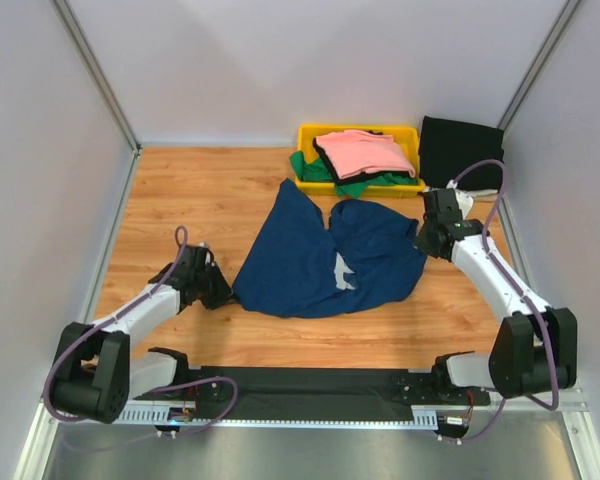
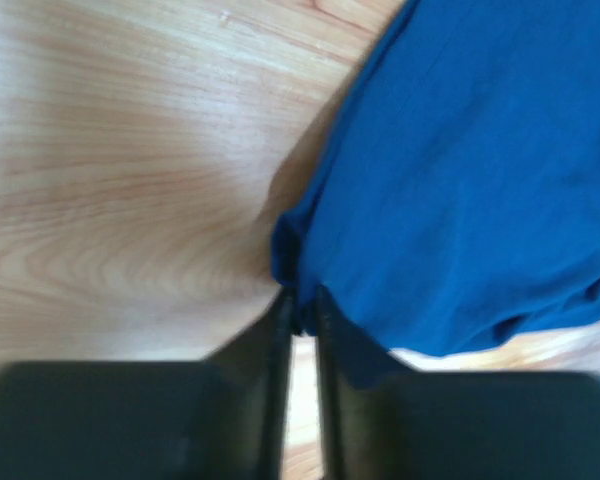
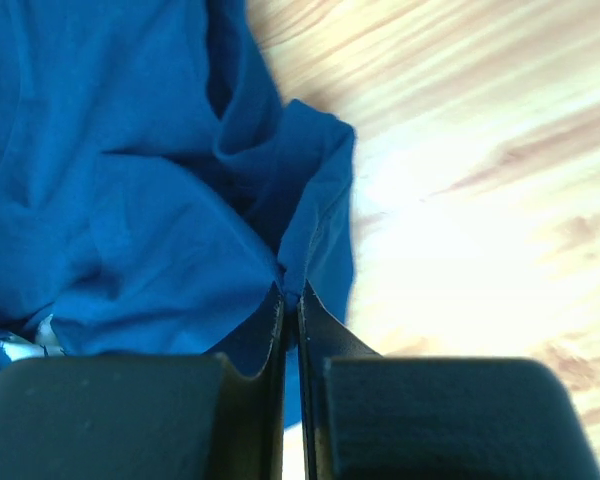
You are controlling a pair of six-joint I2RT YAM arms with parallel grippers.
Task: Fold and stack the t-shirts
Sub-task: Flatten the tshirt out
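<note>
Early days on this one, I reckon. The navy t-shirt (image 1: 320, 260) lies crumpled in the middle of the table (image 1: 200, 190), nothing folded on it yet. The pink tee (image 1: 365, 150) and green tee (image 1: 315, 170) sit heaped in the yellow bin (image 1: 305, 135) at the back. A black cloth (image 1: 460, 150) lies flat beside the bin; can't tell if it counts as done.

The left gripper (image 1: 220, 292) is at the shirt's left edge and the right gripper (image 1: 423, 240) at its right edge. From overhead you can't see what the fingers are doing. The wrist views can: each pair is pressed nearly together, nipping a bit of blue hem. Only the overhead shows the white print (image 1: 342, 272) clearly, plus the bin.
</note>
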